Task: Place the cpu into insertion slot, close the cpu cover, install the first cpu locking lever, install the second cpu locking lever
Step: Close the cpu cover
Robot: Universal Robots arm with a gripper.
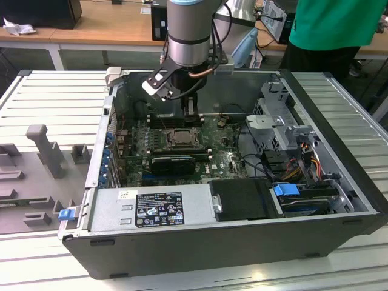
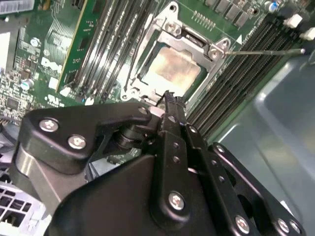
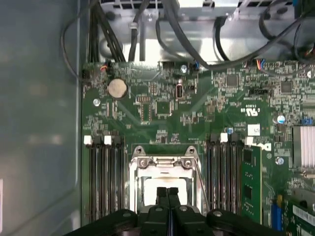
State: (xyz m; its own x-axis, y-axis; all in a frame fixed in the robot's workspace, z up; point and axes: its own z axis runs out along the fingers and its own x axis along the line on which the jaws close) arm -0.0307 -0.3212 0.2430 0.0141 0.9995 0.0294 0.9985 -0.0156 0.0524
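The cpu (image 2: 172, 66) lies in the insertion slot (image 1: 182, 138), its pale silvery face showing through the window of the cpu cover (image 2: 209, 78). The cover lies flat over it, with its silvery frame (image 3: 165, 163) around the chip (image 3: 147, 189). A thin locking lever (image 2: 261, 50) sticks out from one socket corner across the RAM slots. Another lever (image 3: 199, 183) runs along the socket's side. My gripper (image 2: 170, 98) hangs just above the socket's edge, its two fingertips (image 3: 161, 192) pressed together with nothing between them. In the exterior view the gripper (image 1: 188, 112) stands over the back of the socket.
Long black RAM slots (image 3: 106, 182) flank the socket on both sides. A black graphics card (image 1: 173, 162) lies in front of it. Cable bundles (image 3: 197, 44) and the drive cage (image 1: 279, 124) sit nearby. The case walls (image 1: 115, 109) ring the board. A person in green (image 1: 330, 24) stands behind.
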